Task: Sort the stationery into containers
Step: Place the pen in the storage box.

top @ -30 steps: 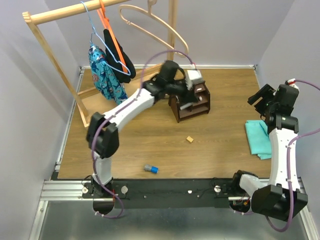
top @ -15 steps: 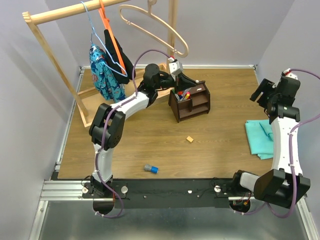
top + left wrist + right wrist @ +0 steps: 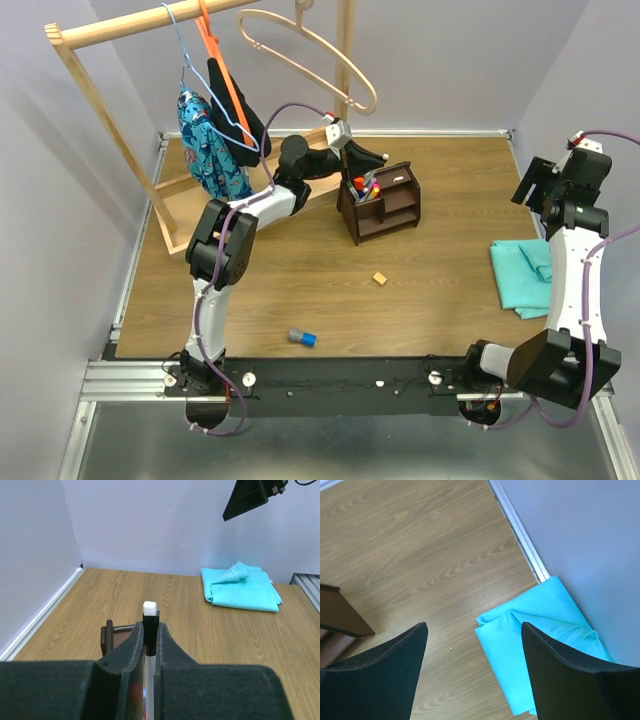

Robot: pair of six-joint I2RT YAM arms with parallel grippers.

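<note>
The left gripper [image 3: 151, 630] is clamped on 1 thin white marker [image 3: 150, 680] above the small dark brown wooden organiser [image 3: 392, 206]; the right gripper [image 3: 474, 640] hangs, jaws apart.

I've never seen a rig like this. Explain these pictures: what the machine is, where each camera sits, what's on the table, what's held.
It is a left arm and a right arm, bolted at the near edge of the table. The wide picture looks down from above and behind them; the other two come from a camera on each wrist. On the table lie a tan cube, a grey-blue cylinder and a teal cloth; a dark wooden organiser holds pens, and a clothes rack stands back left. The left tool is shut on a thin white marker beside the organiser. The right tool is open, holding nothing.
</note>
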